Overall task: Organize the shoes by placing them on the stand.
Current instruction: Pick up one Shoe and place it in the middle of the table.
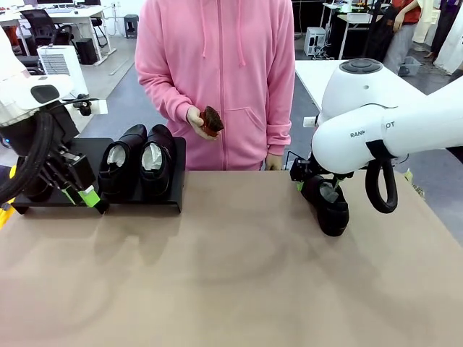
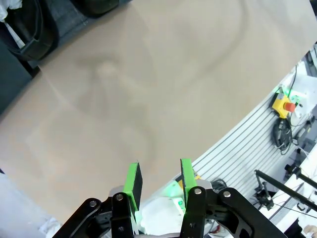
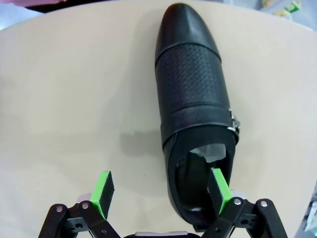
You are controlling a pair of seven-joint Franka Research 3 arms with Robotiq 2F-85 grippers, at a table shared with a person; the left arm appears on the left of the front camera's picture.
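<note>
Lettering "RAN…OT" marks the right arm (image 1: 376, 134); both end effectors released, grasping nothing.

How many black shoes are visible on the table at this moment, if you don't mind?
3: two side by side on the stand, one at the right gripper. Another may be hidden behind the left arm.

Glossy black leather shoes (image 1: 137, 160), white paper stuffing (image 1: 152, 157); matte black stand (image 1: 170, 195).
</note>
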